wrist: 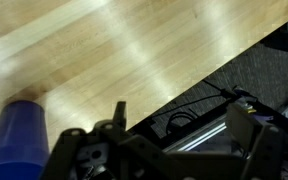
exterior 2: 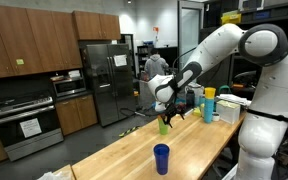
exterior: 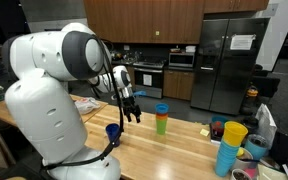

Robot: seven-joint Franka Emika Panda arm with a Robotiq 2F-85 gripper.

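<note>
**A:** What is filling most of the scene?

**B:** A long wooden counter (exterior: 184, 140) is running through a kitchen. A white robot arm (exterior 2: 224, 45) is reaching out over it.

**A:** How is the arm's gripper looking?

**B:** The gripper (exterior: 131, 110) is hanging well above the middle of the counter. Its two fingers are standing spread wide apart and are gripping nothing.

**A:** What is sitting nearest to it?

**B:** A stack of coloured cups (exterior: 162, 120), green at the bottom, is standing upright just beside the gripper without touching it. A single blue cup (exterior 2: 161, 157) is standing upright on the gripper's other side, further toward one end of the counter and in from its edges. In the wrist view the blue cup (wrist: 14, 135) is showing in the lower left corner, near the fingers.

**A:** Is anything else showing?

**B:** More cups (exterior: 229, 145), a yellow one on top, are crowding the counter's opposite end, well apart from the gripper.
</note>
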